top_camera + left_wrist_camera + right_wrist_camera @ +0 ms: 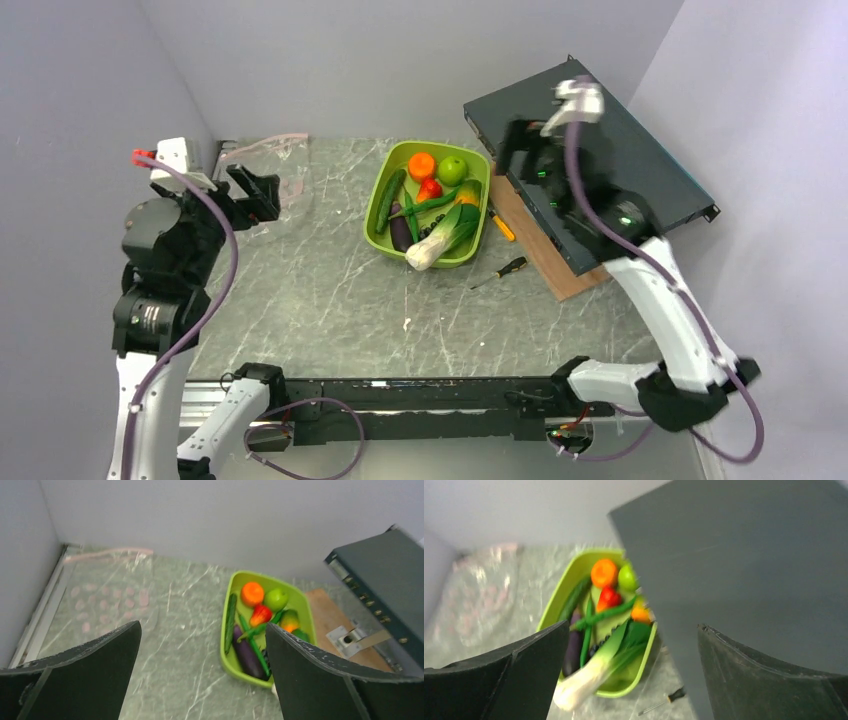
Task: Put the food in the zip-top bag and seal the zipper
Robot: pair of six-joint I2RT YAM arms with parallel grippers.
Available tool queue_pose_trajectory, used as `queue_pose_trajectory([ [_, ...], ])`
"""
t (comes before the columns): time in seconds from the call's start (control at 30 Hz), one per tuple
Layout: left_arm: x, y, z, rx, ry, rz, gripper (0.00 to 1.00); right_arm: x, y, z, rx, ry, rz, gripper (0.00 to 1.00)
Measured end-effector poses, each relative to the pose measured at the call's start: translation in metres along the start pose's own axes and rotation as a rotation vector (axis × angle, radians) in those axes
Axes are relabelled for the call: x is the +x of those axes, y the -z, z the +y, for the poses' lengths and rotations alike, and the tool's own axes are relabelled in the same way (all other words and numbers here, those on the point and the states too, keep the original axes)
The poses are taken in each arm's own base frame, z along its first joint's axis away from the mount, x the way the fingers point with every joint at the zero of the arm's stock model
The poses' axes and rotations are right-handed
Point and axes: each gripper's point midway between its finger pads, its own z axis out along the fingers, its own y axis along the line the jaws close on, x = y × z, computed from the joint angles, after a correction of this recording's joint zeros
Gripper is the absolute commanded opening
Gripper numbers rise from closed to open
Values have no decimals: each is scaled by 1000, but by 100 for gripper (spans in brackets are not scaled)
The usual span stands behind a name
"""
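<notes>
The table (320,290) is a grey marbled surface enclosed by pale walls.

The zip-top bag (265,165) lies flat in the far left corner. Its zipper (275,140) runs along the edge nearest the far wall. The wrist views are too blurred to tell whether the mouth is open or sealed.

The food sits in a lime-green tray (300,602) at the far centre, well apart from the bag and to its right.
- The orange (421,165) and green apple (452,170) lie at the far end.
- The red pepper (430,188) lies just near of them.
- The cucumber (388,200) lies along the left wall.
- The eggplant (400,235) is at the near left.
- The leek (440,240) lies slanted at the near end, its white end toward the near rim.
- The green pods (425,205) lie across the middle.

The left gripper (202,627) is raised over the left side of the table, just near of the bag. Its jaws are spread wide and grasp nothing.

The right gripper (632,626) is raised to the right of the tray, at the left edge of a dark box (620,150). Its jaws are likewise released and hold nothing.

The dark box rests tilted on a wooden board (540,250) at the right. One screwdriver (502,225) lies between the tray and the board. A second screwdriver (500,270) lies on the table just near of the tray's right corner.
</notes>
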Motion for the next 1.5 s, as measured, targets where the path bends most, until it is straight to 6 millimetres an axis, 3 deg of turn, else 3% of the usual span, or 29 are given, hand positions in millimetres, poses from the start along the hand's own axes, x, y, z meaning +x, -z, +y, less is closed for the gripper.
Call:
queue_pose_trajectory([
  [0.1,28,-12,14,-57,-3,83,100,48,-18,44,-36,115,141,100],
  [0.23,61,-33,29,-129,-16,203,100,101,-15,128,-191,257,243,100],
  [0.33,90,-52,43,-177,-24,294,100,140,-9,165,-277,324,321,100],
  [0.4,115,-63,57,-215,-19,368,100,158,-9,172,-298,350,359,100],
  [0.53,179,-77,113,-340,49,561,98,199,-4,166,-317,384,438,100],
  [0.63,219,-91,140,-382,111,694,97,234,10,154,-356,382,513,100],
  [0.73,256,-111,151,-369,157,813,100,255,26,146,-396,362,573,100],
  [0.83,284,-129,160,-363,167,891,100,261,35,145,-431,326,590,100],
  [0.93,294,-150,169,-358,148,919,100,262,42,145,-453,293,588,100],
  [1.1,283,-186,181,-350,95,873,100,264,50,136,-452,263,588,100],
  [1.27,281,-203,189,-327,30,853,100,261,57,128,-454,244,580,100],
  [1.4,301,-211,192,-293,-12,903,99,255,59,127,-456,227,570,100],
  [1.5,325,-212,192,-268,-28,961,91,252,60,127,-449,230,580,100],
])
